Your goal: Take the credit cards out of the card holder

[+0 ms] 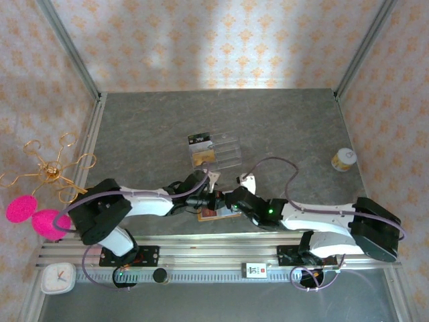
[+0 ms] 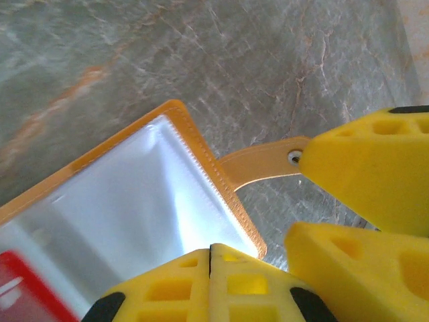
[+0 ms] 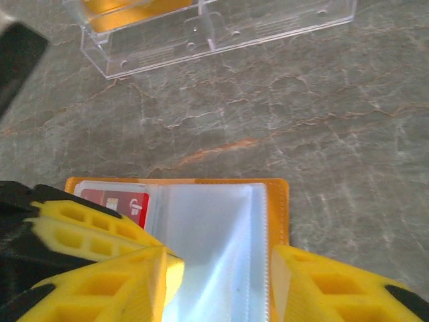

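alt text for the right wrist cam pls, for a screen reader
An open orange card holder lies on a grey marbled table. Its clear sleeves sit between the right gripper's spread yellow fingers, and a red card is tucked in a sleeve at picture left. A clear acrylic stand sits at the top edge.

Near-centre of the table (image 1: 134, 131): the left gripper (image 1: 208, 198) and right gripper (image 1: 230, 203) crowd together over the card holder (image 1: 216, 214), with no passage between them. A clear acrylic stand (image 1: 215, 151) blocks the approach just behind. A small tin (image 1: 343, 159) stands by the right wall. The far-left and far-centre surface lies open.
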